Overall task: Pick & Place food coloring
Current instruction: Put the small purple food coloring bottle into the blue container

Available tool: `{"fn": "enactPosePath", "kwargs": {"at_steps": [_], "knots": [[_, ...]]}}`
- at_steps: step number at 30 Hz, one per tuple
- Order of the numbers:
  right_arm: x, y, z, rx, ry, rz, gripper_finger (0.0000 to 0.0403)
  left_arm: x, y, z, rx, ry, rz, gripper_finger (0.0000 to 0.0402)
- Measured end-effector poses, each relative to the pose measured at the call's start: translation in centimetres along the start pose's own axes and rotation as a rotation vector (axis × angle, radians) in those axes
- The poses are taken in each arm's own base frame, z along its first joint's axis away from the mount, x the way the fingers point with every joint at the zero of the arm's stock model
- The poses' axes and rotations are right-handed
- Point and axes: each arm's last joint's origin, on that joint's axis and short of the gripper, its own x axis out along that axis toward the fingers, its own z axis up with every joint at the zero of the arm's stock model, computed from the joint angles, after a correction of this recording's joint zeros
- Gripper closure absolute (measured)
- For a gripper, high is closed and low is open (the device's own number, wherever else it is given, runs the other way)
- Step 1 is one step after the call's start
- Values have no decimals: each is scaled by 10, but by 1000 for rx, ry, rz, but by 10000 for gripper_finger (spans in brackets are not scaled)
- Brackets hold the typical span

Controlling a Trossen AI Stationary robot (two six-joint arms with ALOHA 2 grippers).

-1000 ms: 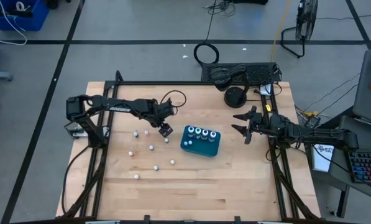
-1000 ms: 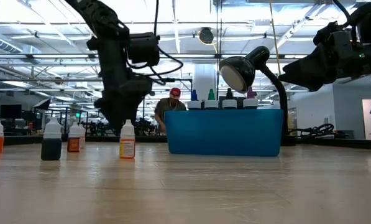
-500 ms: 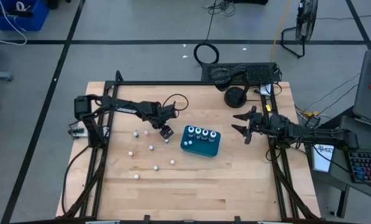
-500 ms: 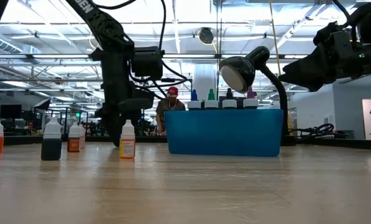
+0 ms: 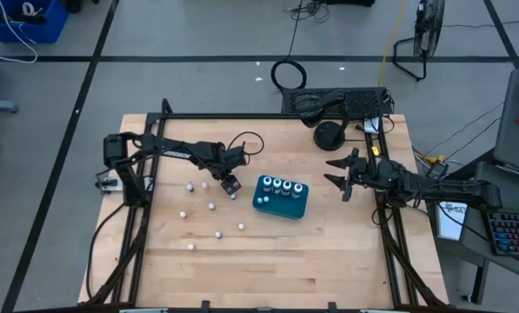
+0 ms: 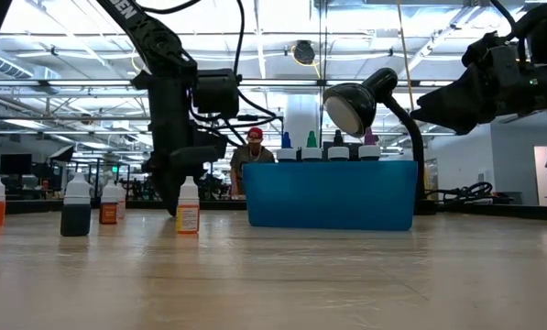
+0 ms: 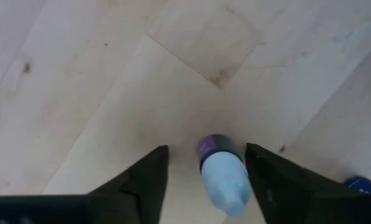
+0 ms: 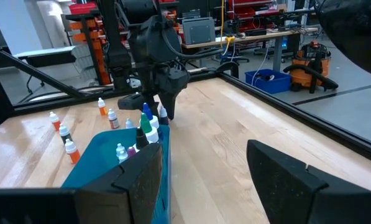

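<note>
Four white-capped food coloring bottles [image 5: 281,185] stand upright in the teal box [image 5: 287,209], mid-table. Several more small bottles [image 5: 211,206] stand loose on the wood to the box's left. My left gripper [image 5: 230,183] points down just left of the box, open. In its wrist view a purple-bodied, pale-capped bottle [image 7: 224,177] stands on the table between the fingers [image 7: 145,180], with a gap on each side. My right gripper [image 5: 338,176] hovers open above the table, right of the box.
A black desk lamp [image 5: 329,135] and cables sit at the far edge behind the box. Loose bottles [image 6: 188,206] crowd the area around my left gripper [image 6: 175,200]. A person [image 6: 252,154] stands beyond the table. Bare wood lies toward the near edge.
My left gripper has come down toward the table beside the teal box, until its open fingers stand on either side of a loose bottle; in the last half second it has kept still. The bottles and box have not moved.
</note>
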Motion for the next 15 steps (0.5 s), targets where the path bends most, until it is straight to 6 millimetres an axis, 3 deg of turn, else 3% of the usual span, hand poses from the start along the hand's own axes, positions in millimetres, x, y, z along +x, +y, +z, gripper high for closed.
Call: {"fn": "enactPosePath", "kwargs": {"at_steps": [8,15], "knots": [[0,0,0,0,0,0,179,0,0,0,28,-2,-6,334],[0,0,0,0,0,0,179,-9,-9,7,48,0,-80,338]]}}
